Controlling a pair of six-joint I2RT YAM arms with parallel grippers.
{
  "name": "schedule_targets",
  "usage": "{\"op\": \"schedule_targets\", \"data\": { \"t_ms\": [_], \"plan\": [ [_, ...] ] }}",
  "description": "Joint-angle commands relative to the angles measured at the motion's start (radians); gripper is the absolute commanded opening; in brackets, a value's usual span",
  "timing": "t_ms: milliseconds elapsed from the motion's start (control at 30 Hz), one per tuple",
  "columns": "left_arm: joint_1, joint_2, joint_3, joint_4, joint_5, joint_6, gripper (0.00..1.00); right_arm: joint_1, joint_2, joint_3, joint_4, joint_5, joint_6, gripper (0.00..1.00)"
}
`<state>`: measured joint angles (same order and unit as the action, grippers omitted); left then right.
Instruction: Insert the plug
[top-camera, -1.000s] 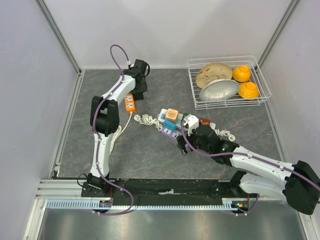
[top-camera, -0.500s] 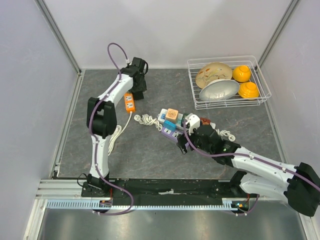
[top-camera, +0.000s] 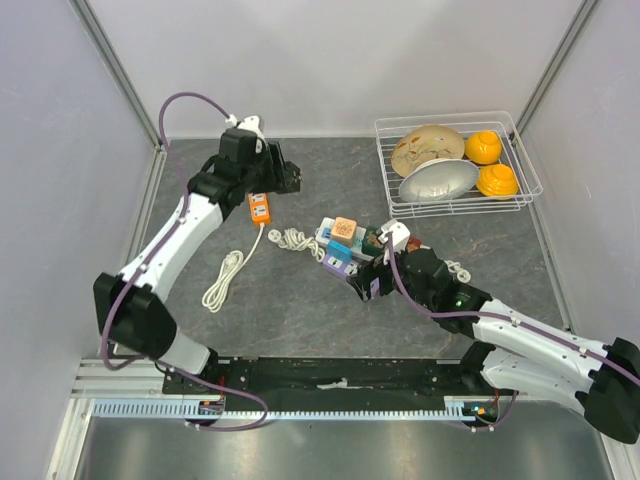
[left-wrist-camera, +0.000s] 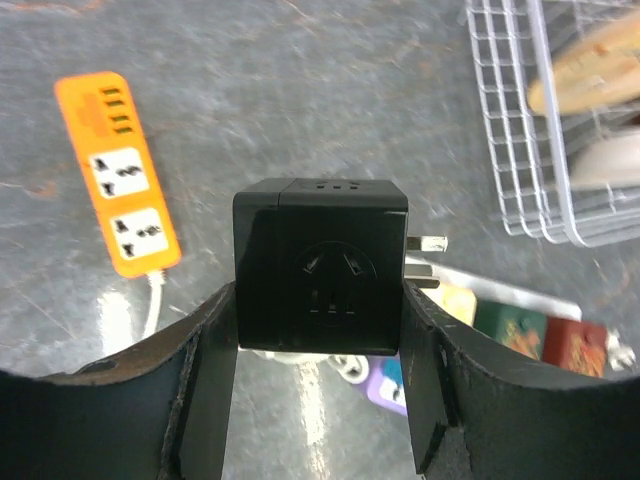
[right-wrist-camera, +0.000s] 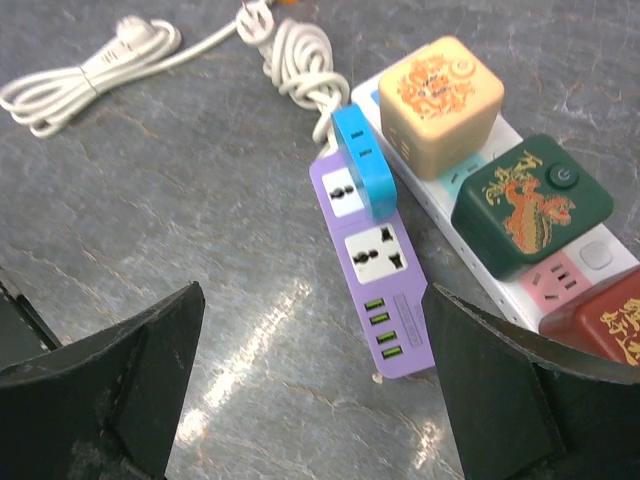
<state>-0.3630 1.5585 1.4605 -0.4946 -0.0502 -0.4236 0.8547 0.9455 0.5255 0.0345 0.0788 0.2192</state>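
My left gripper (left-wrist-camera: 320, 305) is shut on a black cube adapter (left-wrist-camera: 320, 265) with metal prongs on its right side, held above the table. In the top view it (top-camera: 283, 177) hangs just behind the orange power strip (top-camera: 259, 207), which also shows in the left wrist view (left-wrist-camera: 116, 186). My right gripper (right-wrist-camera: 312, 300) is open and empty, low over the near end of the purple power strip (right-wrist-camera: 378, 268), which holds a blue plug (right-wrist-camera: 362, 160). In the top view the right gripper (top-camera: 366, 281) sits at the strips' near end.
A white power strip (right-wrist-camera: 592, 255) carries a beige cube (right-wrist-camera: 440, 100), a green cube (right-wrist-camera: 530, 205) and a red-brown one. White coiled cables (top-camera: 222, 280) lie left of the strips. A wire basket (top-camera: 455, 208) with bowls stands back right.
The left arm has lifted and swung its elbow out to the left, bringing the black adapter up off the table near the orange strip. The right gripper has shifted slightly.
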Motion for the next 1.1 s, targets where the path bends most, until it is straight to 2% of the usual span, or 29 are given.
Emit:
{"op": "schedule_targets", "data": {
  "t_ms": [0,233,533,667,800,1067],
  "plan": [
    [-0.062,-0.171,-0.164,0.180,0.119,0.002,0.02,0.001,-0.025,0.021,0.128,-0.005,0.054,0.98],
    [-0.148,-0.333,-0.295,0.266,0.144,-0.017,0.02,0.001,-0.017,0.018,0.228,0.059,0.146,0.98],
    [-0.292,-0.365,-0.328,0.269,0.013,-0.046,0.02,0.001,0.044,-0.024,0.473,0.105,0.321,0.98],
    [-0.362,-0.364,-0.333,0.271,-0.065,0.009,0.02,0.001,0.016,-0.002,0.447,0.226,0.423,0.98],
    [-0.399,-0.357,-0.338,0.271,-0.115,0.066,0.02,0.001,-0.027,0.041,0.409,0.249,0.463,0.98],
    [-0.468,-0.344,-0.345,0.289,-0.160,0.115,0.02,-0.005,-0.005,0.074,0.397,0.279,0.581,0.98]
  ]
}}
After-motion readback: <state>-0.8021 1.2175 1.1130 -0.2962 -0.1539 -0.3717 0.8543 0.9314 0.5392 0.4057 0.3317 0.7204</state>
